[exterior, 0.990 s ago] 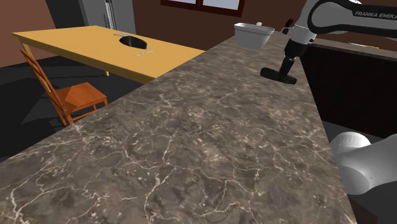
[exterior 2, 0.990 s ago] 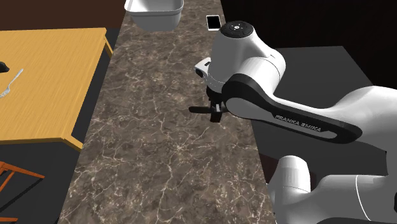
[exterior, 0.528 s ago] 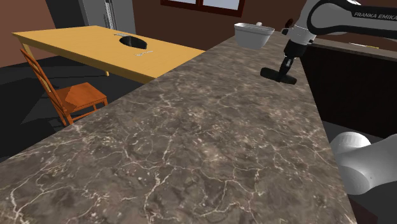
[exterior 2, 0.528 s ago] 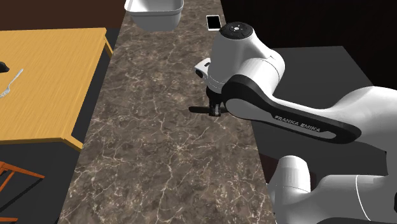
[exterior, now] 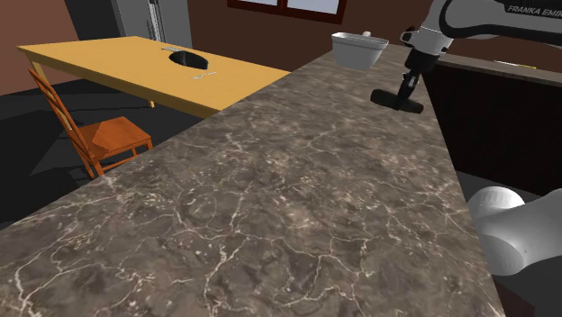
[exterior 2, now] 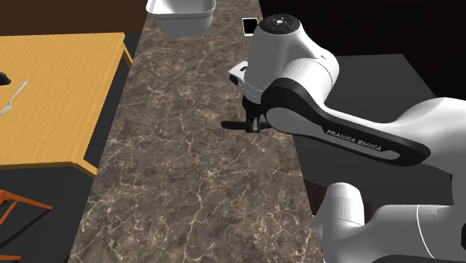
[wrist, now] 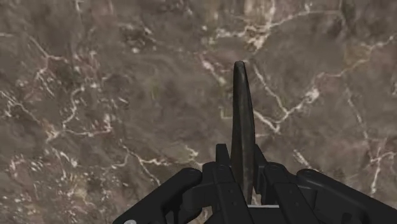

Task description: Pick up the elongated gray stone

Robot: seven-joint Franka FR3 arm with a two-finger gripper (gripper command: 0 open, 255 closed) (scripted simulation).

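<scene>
grip looks good from the wrist view: the black gripper [wrist: 242, 160] has its two fingers clamped on the elongated gray stone [wrist: 242, 105], one finger on each long flank. the stone runs out past the fingertips as a thin dark sliver that tapers to a point. in the shoulder view the gripper [exterior: 403, 92] hangs over the far end of the marble counter [exterior: 270, 198], near that view's right-hand edge. the stone [exterior: 385, 97] lies crosswise beneath it, roughly level. it seems to sit just above the surface, though i cannot tell for sure that it is clear of the marble. the second exterior view puts the stone [exterior 2: 233, 126] beside the counter's edge nearest the arm, well short of the white bin [exterior 2: 181, 19] at the counter's end.

by my reading the step in hand is the lift. the way to do it well is to rise straight up, slowly, with the clamp firm and the wrist unturned. more of the stone appears to stick out on one side of the fingers than the other, so the hold may be off-centre. a jerk or tilt could make so narrow a piece pivot or slide between smooth pads. any sideways travel should wait until the stone is plainly clear of the counter. the path should stay away from the bin.
</scene>
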